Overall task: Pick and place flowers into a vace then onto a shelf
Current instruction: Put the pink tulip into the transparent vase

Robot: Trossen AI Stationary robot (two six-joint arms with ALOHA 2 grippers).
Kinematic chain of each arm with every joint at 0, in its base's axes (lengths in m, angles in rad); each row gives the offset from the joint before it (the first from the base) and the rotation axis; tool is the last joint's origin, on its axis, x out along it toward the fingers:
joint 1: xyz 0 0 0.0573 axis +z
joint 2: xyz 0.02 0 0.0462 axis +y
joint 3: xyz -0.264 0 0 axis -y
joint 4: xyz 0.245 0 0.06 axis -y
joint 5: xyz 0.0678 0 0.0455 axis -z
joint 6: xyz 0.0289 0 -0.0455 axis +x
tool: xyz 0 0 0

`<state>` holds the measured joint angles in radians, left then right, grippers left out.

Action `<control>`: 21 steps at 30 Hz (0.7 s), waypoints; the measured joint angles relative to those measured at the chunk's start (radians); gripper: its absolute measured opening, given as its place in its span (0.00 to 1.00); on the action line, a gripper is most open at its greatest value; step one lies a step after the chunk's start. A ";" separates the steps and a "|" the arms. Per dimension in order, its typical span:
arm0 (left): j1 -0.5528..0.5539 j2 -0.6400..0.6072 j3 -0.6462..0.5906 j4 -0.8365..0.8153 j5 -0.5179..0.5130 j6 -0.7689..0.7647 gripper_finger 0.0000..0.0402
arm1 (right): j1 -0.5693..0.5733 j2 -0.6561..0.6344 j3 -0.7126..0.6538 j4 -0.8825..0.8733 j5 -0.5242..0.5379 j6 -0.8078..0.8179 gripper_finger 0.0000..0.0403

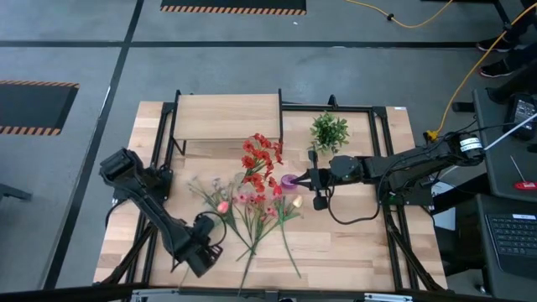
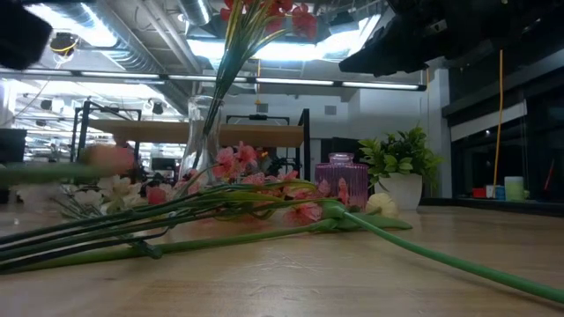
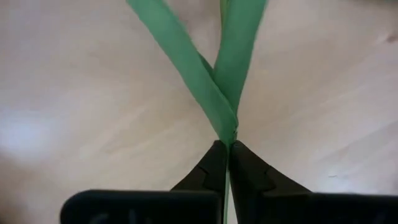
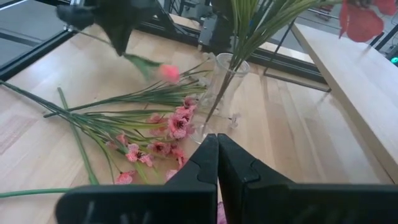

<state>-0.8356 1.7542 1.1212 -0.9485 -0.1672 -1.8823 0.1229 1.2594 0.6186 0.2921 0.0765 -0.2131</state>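
My left gripper [image 1: 208, 228] is over the table's near-left part, shut on a pink tulip [image 4: 168, 71] that shows blurred close by in the low view [image 2: 110, 158]. A clear glass vase [image 4: 221, 93] stands mid-table with red flowers [image 1: 262, 155] in it. More flowers [image 1: 260, 210], pink blossoms and long green stems, lie flat on the table near the vase. My right gripper [image 1: 295, 179] is shut and holds nothing; it hovers above a small purple jar [image 2: 341, 180] just right of the vase. The shelf [image 1: 226, 117] stands at the far edge. My left gripper pinches the tulip's green stem [image 3: 227, 124] between its two fingertips, at the spot where a leaf joins the stem. The fingers come from above, slanting down. The stem reaches away from the fingers with the pink blossom at its far end, lifted clear of the table.
A leafy green plant in a white pot [image 1: 329, 132] stands at the far right, behind the purple jar. A black metal frame [image 1: 382, 151] runs along the table's sides. Bare wood lies on the near right part of the table [image 1: 361, 243].
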 joint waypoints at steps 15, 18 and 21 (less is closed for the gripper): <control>-0.089 -0.214 -0.005 -0.073 -0.515 0.251 0.01 | 0.000 0.000 0.000 0.003 -0.001 -0.002 0.01; -0.092 -0.234 -0.005 -0.091 -0.575 0.307 0.01 | 0.000 0.000 0.000 0.003 -0.001 -0.003 0.01; -0.100 -0.248 -0.005 -0.107 -0.641 0.333 0.01 | 0.000 0.000 0.000 0.003 -0.001 -0.003 0.01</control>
<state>-0.9360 1.5060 1.1164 -1.0558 -0.8086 -1.5490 0.1230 1.2594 0.6186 0.2955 0.0753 -0.2165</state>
